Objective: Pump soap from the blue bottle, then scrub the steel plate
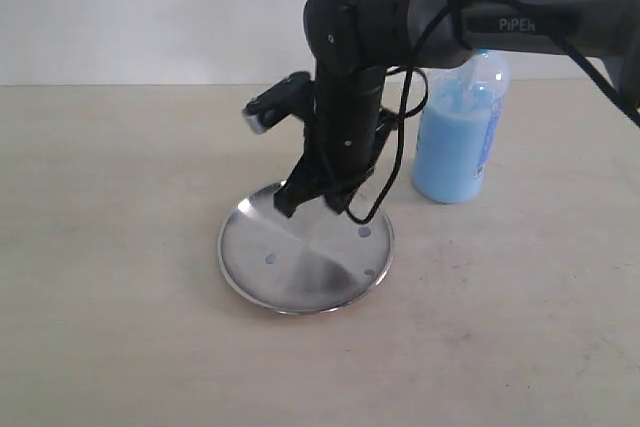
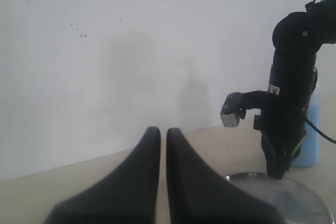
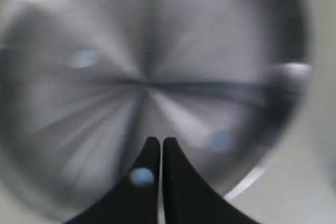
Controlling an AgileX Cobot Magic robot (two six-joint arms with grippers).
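Observation:
The steel plate (image 1: pixel 300 282) lies on the table, round and shiny, with small bluish soap drops (image 1: pixel 269 259) on it. My right gripper (image 1: pixel 313 207) hangs over the plate's far part, pointing down. The right wrist view shows this gripper (image 3: pixel 160 142) shut with nothing between its fingers; the soap drops all lie on the blurred plate (image 3: pixel 105 119). The blue bottle (image 1: pixel 458 137) stands behind and right of the plate, its pump head hidden by the arm. My left gripper (image 2: pixel 163 132) is shut, empty, well away from the plate (image 2: pixel 294 203).
The right arm (image 1: pixel 400 17) crosses from the right above the bottle, with a cable looping down beside it. A white wall runs behind the beige table (image 1: pixel 110 247). In the left wrist view the bottle (image 2: pixel 310 140) stands behind the right arm (image 2: pixel 289 103).

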